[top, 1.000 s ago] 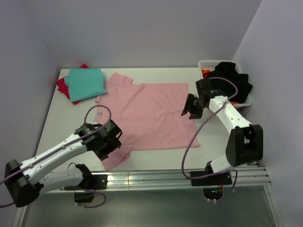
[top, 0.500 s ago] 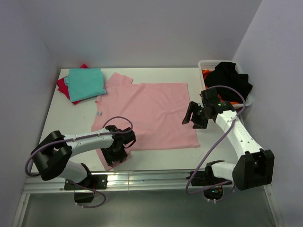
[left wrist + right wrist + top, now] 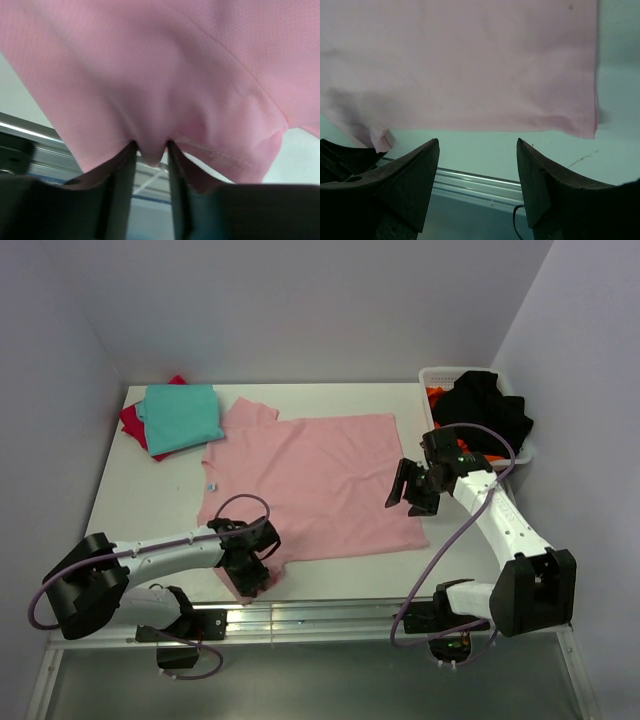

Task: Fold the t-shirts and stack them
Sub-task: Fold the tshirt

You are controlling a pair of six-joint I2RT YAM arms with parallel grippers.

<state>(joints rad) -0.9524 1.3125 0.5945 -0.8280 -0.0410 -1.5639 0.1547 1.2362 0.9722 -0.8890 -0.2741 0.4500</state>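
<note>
The light pink t-shirt (image 3: 320,480) lies spread flat in the middle of the table. My left gripper (image 3: 250,567) is at its near left sleeve and is closing on a pinch of the pink cloth (image 3: 150,152), which fills the left wrist view. My right gripper (image 3: 410,490) hovers open and empty over the shirt's right edge. The right wrist view shows the shirt (image 3: 470,60) and its near edge beyond my gripper (image 3: 477,145). The folded teal t-shirt (image 3: 180,415) lies on the red one (image 3: 130,422) at the far left corner.
A white basket (image 3: 432,375) with black (image 3: 485,405) and orange cloth stands at the far right, just behind the right arm. A metal rail (image 3: 330,618) runs along the table's near edge. Walls close in the left, back and right.
My left gripper has reached to the shirt's near left sleeve and is closing on it, bunching the cloth there. My right gripper has moved slightly nearer along the shirt's right edge.
</note>
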